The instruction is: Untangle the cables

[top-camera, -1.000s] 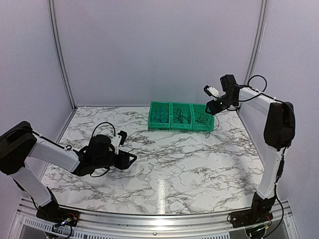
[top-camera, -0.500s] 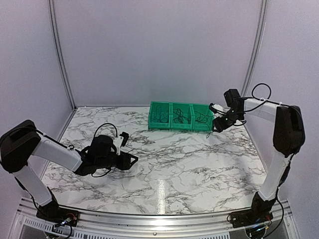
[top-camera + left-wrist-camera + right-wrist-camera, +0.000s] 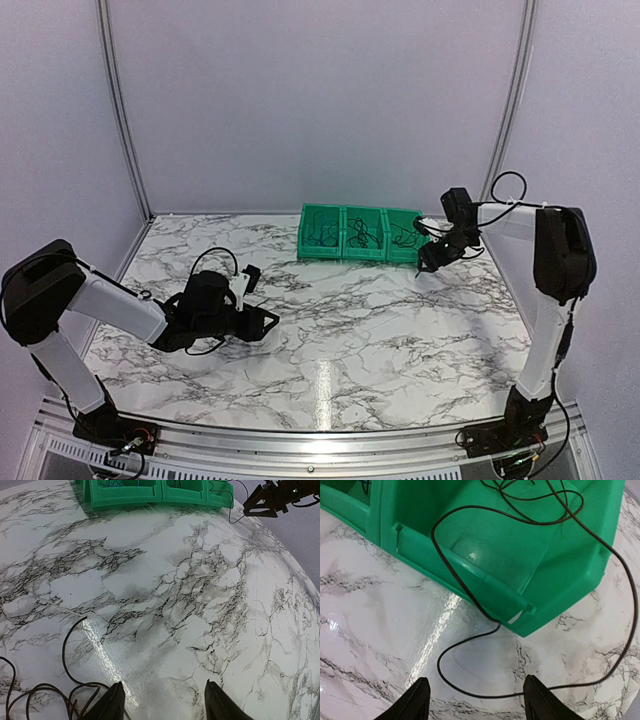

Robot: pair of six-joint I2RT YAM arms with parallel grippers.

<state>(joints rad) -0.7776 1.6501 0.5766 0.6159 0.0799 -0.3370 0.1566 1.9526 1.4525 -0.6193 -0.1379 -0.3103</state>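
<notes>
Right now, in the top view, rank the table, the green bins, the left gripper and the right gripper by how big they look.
1. table
2. green bins, as a row
3. left gripper and right gripper: the left looks bigger but sits nearer the camera, so unranked.

The middle and near half of the marble worktop (image 3: 390,330) lie bare, leaving wide passage from side to side. Three green bins (image 3: 365,232) stand in a row along the far edge, right of centre. A thin wire (image 3: 498,625) spills over the rightmost bin's front wall and loops on the surface below the right gripper (image 3: 428,262). Near the left edge, dark cables (image 3: 45,692) lie beside the left gripper (image 3: 262,322).
</notes>
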